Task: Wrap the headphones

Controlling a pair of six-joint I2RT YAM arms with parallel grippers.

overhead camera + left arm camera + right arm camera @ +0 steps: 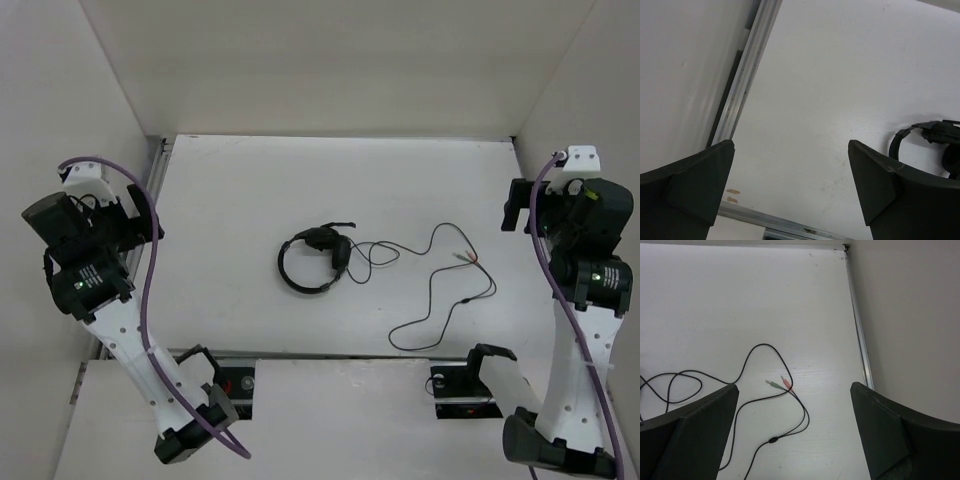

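The black headphones (pixel 313 259) lie flat in the middle of the white table, headband ring to the left, earcups at the top right. Their thin black cable (pixel 432 300) trails loosely right in loops and ends in a green and a red plug (pixel 464 257). In the right wrist view the cable (pixel 742 370) and plugs (pixel 781 384) lie on the table below the open, empty right gripper (pixel 795 390). The right gripper (pixel 520 205) is raised at the right wall. The left gripper (pixel 140 215) is raised at the left wall, open and empty (pixel 790 150); the headphones (pixel 927 145) show at its right edge.
White walls enclose the table on the left, back and right. A metal rail (pixel 742 75) runs along the left table edge, another (pixel 858 335) along the right. Purple robot cables (pixel 150 260) hang from both arms. The arm bases (pixel 235 385) sit at the near edge.
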